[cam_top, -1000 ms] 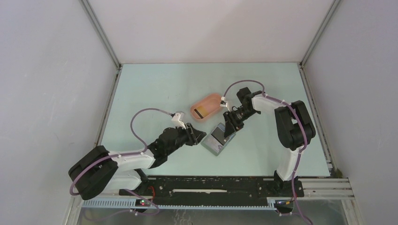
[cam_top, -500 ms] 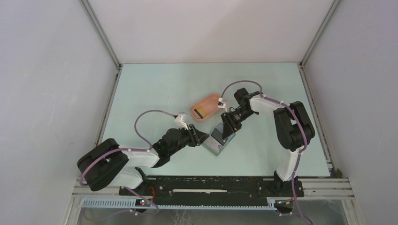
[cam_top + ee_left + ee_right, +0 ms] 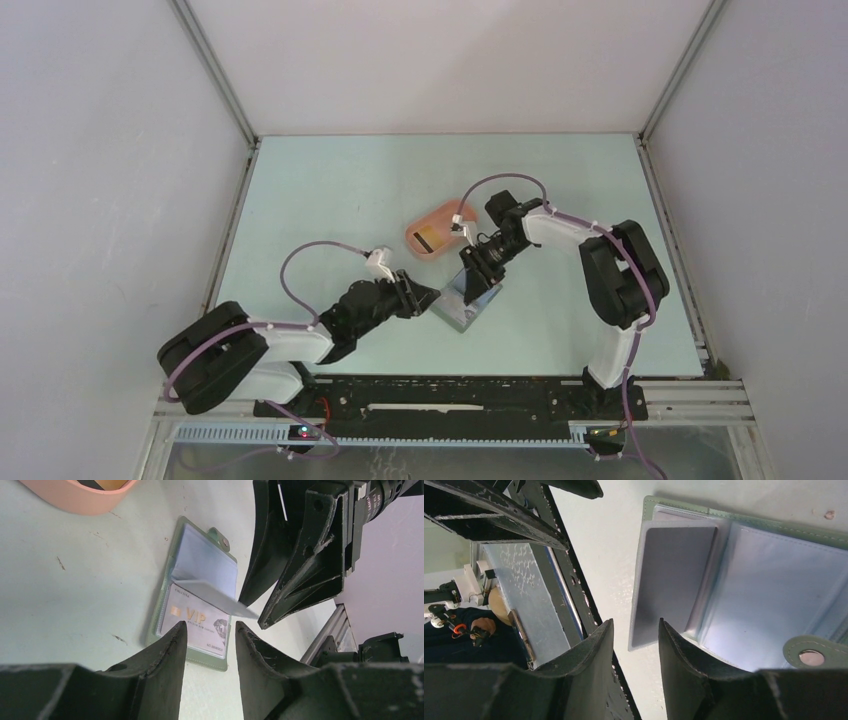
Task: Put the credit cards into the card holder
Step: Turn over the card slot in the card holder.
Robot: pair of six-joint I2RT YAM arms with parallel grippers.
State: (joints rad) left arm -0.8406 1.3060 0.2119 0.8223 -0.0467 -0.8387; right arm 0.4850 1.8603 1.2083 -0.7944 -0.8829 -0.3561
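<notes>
Arms reach in from the bottom edge of the top view. The left fingers [image 3: 170, 655] fill the bottom of the left wrist view, spread a little way with nothing between them. They hang low over the pale green desk [image 3: 75, 580], just left of the card holder [image 3: 205, 560]; whether they touch it I cannot tell.

The holder lies open and flat on the desk near the middle of the top view. Its grey-green rim frames two clear sleeves with a bluish-grey lining. In the left wrist view the lower sleeve holds a pale VIP card [image 3: 197, 622] with gold lettering, lying flat inside. The upper sleeve ends in a rounded snap tab [image 3: 811, 656] at its outer edge.

Over the holder, the right fingers [image 3: 300, 575] come down from the upper right of the left wrist view and stand part open, empty, by the raised edge of a grey sleeve page. This page is tilted, with its free edge raised and its other edge hinged at the line where the two sleeves meet. In the right wrist view it lies across the left half of the holder.

Beyond the holder, toward the upper middle of the top view, a pink tray [image 3: 450, 212] sits on the desk, close to the right fingers but apart from the holder. Inside it lies a tan card [image 3: 426, 241] with a dark stripe
</notes>
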